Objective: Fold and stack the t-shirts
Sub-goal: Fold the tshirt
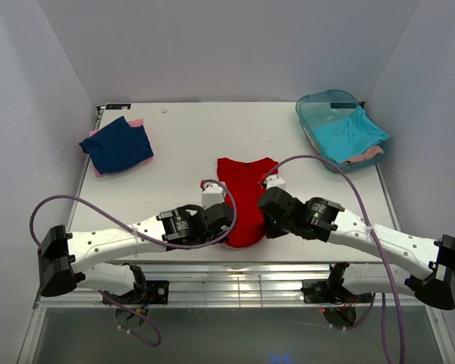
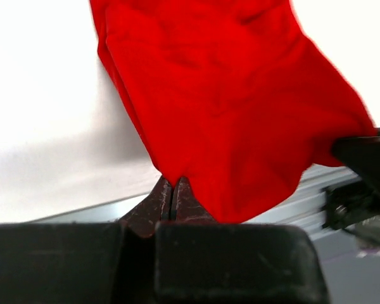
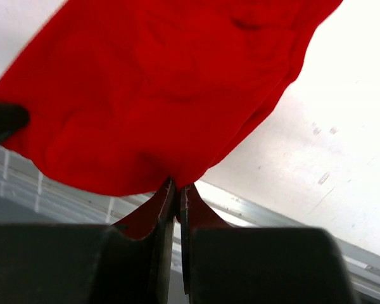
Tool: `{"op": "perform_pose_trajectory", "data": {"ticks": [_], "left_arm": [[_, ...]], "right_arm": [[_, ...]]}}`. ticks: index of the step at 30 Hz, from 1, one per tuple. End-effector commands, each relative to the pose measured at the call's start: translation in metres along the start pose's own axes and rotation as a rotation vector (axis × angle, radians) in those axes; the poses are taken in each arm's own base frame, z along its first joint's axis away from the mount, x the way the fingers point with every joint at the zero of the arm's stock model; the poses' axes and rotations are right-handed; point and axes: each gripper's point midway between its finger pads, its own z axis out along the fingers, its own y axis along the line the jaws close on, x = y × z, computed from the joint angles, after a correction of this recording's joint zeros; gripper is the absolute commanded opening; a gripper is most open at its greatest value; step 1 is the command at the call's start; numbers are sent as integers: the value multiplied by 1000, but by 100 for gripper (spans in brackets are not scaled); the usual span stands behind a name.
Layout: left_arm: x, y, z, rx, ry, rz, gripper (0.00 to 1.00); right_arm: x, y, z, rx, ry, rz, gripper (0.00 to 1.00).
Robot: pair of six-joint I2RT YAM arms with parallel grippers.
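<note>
Clamping red t-shirt (image 2: 228, 101): left pincer (image 2: 173, 183), right pincer (image 3: 177, 187).

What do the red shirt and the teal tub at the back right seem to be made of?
Red t-shirt: soft matte cloth, probably a cotton knit; it creases and sags in folds.
Teal tub: probably hard plastic, glossy and translucent; its rim holds a stiff shape and its wall lets light through.

The red t-shirt (image 1: 244, 201), navy t-shirt (image 1: 117, 145) and pink t-shirt (image 1: 136, 122) are plain; the tub (image 1: 326, 97) is teal, the bench (image 1: 182, 133) white.
</note>
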Motion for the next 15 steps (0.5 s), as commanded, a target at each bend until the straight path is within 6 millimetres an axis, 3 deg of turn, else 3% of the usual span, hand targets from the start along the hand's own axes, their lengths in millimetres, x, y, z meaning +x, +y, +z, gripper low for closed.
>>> {"op": "perform_pose_trajectory", "data": {"ticks": [1, 7, 15], "left_arm": [[-47, -3, -20, -42, -166, -39, 0], [-82, 10, -26, -119, -327, -100, 0], [-124, 20, 2, -138, -454, -100, 0]], "right_arm": [[-51, -2, -16, 84, -158, -24, 8], [-84, -18, -15, 238, -251, -69, 8], [-119, -44, 1, 325, -342, -71, 8]]}}
